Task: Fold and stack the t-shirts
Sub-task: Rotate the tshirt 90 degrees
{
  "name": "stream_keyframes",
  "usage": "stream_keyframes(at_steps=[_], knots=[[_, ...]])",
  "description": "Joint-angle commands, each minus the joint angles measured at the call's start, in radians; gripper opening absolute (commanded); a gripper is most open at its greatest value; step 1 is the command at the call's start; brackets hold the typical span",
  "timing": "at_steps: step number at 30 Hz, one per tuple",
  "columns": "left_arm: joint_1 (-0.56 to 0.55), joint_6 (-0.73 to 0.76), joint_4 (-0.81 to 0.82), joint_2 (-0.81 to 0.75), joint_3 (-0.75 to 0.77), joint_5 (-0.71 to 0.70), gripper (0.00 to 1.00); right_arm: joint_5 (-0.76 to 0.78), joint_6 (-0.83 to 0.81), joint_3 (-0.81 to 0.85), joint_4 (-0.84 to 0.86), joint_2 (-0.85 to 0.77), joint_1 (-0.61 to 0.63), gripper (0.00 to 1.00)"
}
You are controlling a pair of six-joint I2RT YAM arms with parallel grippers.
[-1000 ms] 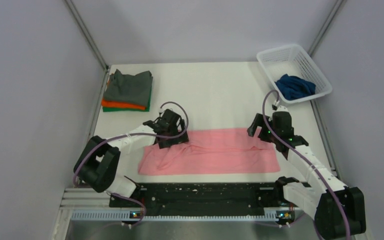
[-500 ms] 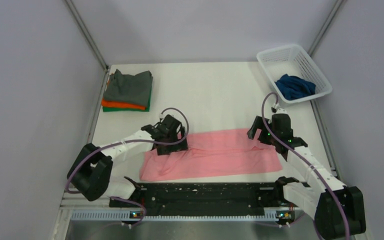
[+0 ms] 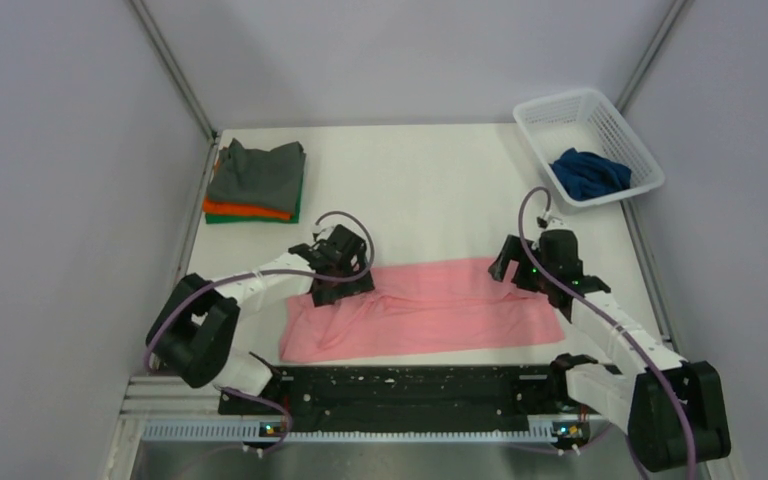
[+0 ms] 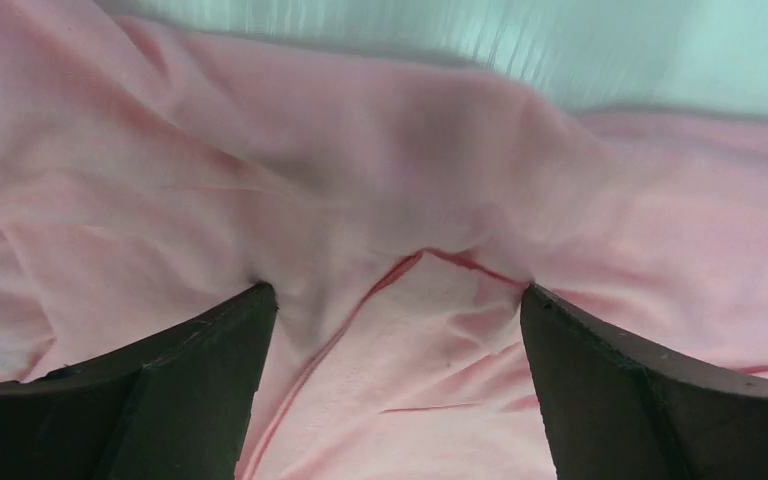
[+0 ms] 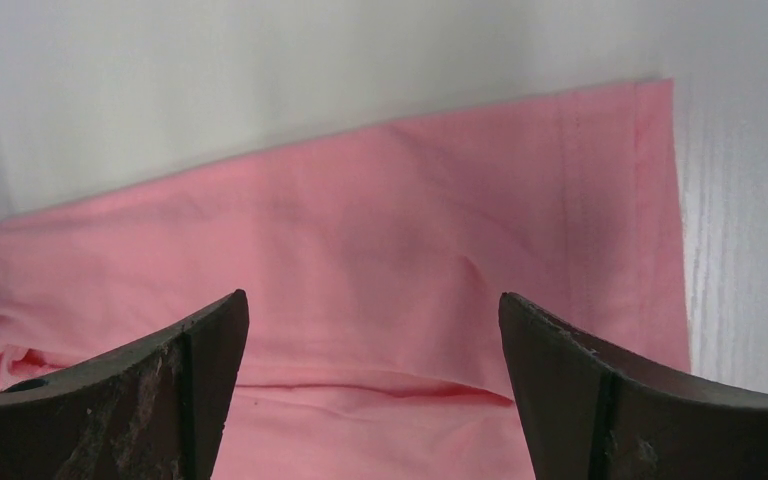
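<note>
- The left gripper (image 4: 395, 292) is spread wide with nothing pinched between its jaws. Both fingertips sit down on rumpled cloth at the far left corner of the pink shirt (image 3: 430, 310), with a darker pink seam running between them.
- The right gripper (image 5: 373, 300) is just as wide apart and holds nothing. It hangs over the shirt's far right corner, and I cannot tell whether the tips touch the cloth.
- The pink shirt lies spread in a long band across the near part of the table (image 3: 440, 190), smooth on the right and creased on the left.
- Well beyond its left end is a folded stack: grey shirt (image 3: 260, 170) on top, orange shirt (image 3: 243, 209) under it, green shirt (image 3: 222, 217) at the bottom.
- Beyond its right end stands a white basket (image 3: 560, 103) with a crumpled navy shirt (image 3: 588, 172) inside.
</note>
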Motion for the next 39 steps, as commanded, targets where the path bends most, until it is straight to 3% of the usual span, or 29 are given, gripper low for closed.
stream_keyframes(at_steps=[1,6,9,13,19,23,26,29,33,39], knots=[[0.142,-0.008,0.203,0.098,0.001,0.063,0.99,-0.095,0.003,-0.033,0.121,0.085,-0.001,0.94],[0.271,0.073,0.228,0.25,0.178,0.128,0.99,-0.102,0.002,-0.024,0.048,0.178,0.054,0.91],[0.297,0.117,0.211,0.392,0.367,0.14,0.99,-0.032,0.052,-0.057,-0.043,0.112,0.181,0.91],[0.303,0.149,0.146,0.668,0.72,0.239,0.99,-0.056,0.195,-0.129,-0.142,-0.027,0.387,0.91],[0.284,0.025,0.114,1.105,1.307,0.509,0.99,-0.183,0.337,-0.188,-0.118,-0.061,0.663,0.91],[0.254,-0.148,0.251,1.331,1.591,0.596,0.99,-0.21,0.302,-0.15,0.014,0.061,0.797,0.92],[0.239,-0.29,0.471,1.388,1.636,0.544,0.99,-0.234,0.244,-0.086,0.109,0.191,0.866,0.92],[0.237,-0.352,0.53,1.453,1.74,0.465,0.99,-0.208,0.178,0.0,0.135,0.271,0.885,0.92],[0.236,-0.404,0.664,1.497,1.756,0.387,0.99,-0.176,0.095,0.109,0.21,0.343,0.885,0.93],[0.253,-0.398,0.683,1.497,1.791,0.34,0.99,-0.009,0.061,0.255,0.076,0.392,0.885,0.95]])
